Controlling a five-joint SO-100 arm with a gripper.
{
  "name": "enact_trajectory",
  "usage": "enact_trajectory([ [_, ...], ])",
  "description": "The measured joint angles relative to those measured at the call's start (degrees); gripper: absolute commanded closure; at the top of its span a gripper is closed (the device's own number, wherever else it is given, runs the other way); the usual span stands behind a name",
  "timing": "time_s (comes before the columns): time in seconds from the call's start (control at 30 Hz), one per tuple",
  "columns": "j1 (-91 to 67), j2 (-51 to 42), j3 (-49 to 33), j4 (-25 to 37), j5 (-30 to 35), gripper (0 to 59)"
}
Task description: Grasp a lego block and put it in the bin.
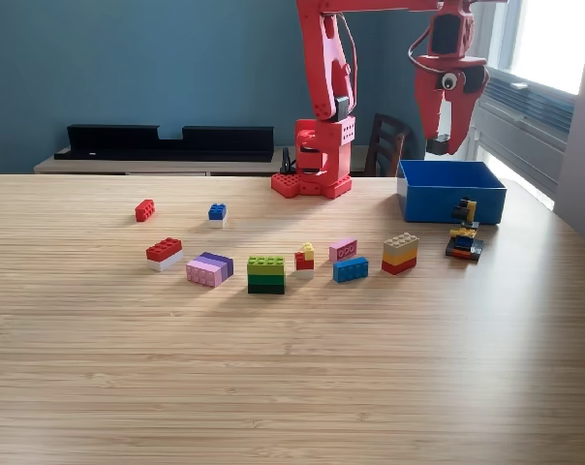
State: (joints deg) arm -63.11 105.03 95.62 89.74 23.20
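gripper (445, 145): jaws pinching a small dark block (437, 146), held above the bin (451, 190). bin: blue, open, at the exterior view's right of the table (292, 368). advice: part jaws only while centred over the bin. spare lego blocks (266, 274): loose, mid-table.

No text, label, brand, number or sign can be read anywhere in the exterior view. The lego blocks, the bin (451, 191) and the red arm (323, 116) show only plain coloured surfaces, with no lettering on any of them that can be made out
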Motion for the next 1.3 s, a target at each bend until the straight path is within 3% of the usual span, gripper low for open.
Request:
enact_trajectory([
  [0.4, -8.53, -0.26, -6.15, 0.0, -2.64, 58.5],
  [0.73, -8.53, -17.75, -10.81, 0.0, -3.25, 57.5],
  [0.8, -8.53, -20.57, -12.04, 0.0, -3.43, 50.0],
  [0.93, -8.53, -23.99, -14.5, 1.41, -4.57, 28.5],
  [1.0, -8.53, -24.7, -15.29, 2.29, -5.01, 22.1],
  [1.07, -8.53, -25.22, -16.7, 3.87, -5.1, 19.6],
  [1.2, -8.35, -25.31, -19.07, 7.12, -5.19, 23.1],
  [1.3, -7.56, -25.31, -20.92, 9.32, -5.27, 36.2],
])
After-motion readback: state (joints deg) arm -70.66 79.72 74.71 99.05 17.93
